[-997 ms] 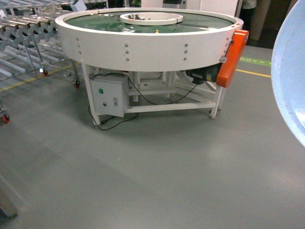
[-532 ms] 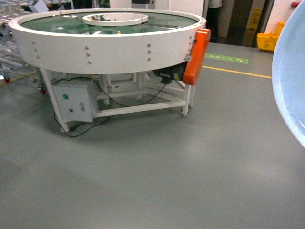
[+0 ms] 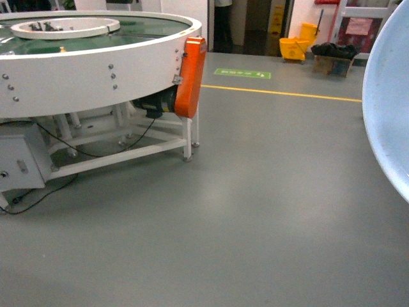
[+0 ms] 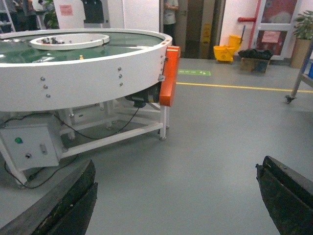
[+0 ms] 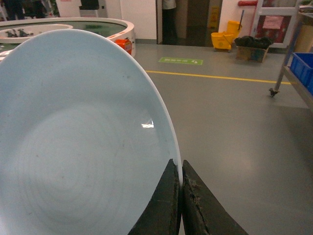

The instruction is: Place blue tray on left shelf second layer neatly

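Step in hand, by judgement: carrying blue tray [image 5: 83, 142] toward shelf — keep it level, no swing.

Right gripper [image 5: 181, 183] pinched on tray rim, tray standing left of it.

Left gripper [image 4: 176, 196] spread wide, nothing between.

Ahead: bare grey floor [image 3: 255, 211], yellow line [image 3: 281, 94]. Far left of both grippers: white round machine [image 3: 96, 64], orange guard [image 3: 190, 77]. Steel rack leg [image 5: 283, 63], blue crate [image 5: 303, 68] off right.

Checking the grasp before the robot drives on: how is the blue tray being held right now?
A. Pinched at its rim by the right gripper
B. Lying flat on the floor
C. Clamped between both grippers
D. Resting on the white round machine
A: in the right wrist view the right gripper is shut on the rim of the blue tray, while the left gripper is open and empty.
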Robot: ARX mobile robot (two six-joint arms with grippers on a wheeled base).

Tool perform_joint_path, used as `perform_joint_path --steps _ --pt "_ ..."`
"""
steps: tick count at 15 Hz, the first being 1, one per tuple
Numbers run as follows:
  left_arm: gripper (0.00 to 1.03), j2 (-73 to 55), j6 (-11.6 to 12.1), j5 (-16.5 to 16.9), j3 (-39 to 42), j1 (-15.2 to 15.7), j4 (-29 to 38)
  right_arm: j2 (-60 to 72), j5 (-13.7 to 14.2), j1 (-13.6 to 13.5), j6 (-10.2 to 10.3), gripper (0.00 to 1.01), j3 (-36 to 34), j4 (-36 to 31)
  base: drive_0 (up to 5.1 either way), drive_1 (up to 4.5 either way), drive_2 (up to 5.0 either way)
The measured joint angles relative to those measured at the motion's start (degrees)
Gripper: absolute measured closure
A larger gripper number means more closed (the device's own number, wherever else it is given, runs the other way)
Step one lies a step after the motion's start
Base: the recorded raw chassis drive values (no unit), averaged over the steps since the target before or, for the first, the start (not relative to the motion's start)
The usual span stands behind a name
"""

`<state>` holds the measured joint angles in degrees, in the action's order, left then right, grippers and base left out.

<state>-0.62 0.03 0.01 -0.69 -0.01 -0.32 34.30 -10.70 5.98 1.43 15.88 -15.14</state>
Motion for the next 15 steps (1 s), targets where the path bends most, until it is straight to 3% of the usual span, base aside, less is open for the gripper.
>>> perform_joint_path --steps 15 --pt "0.05 0.0 0.0 0.0 0.0 0.0 0.0 -0.3 0.0 0.0 0.0 0.99 0.0 0.0 -1.6 -1.62 -1.6"
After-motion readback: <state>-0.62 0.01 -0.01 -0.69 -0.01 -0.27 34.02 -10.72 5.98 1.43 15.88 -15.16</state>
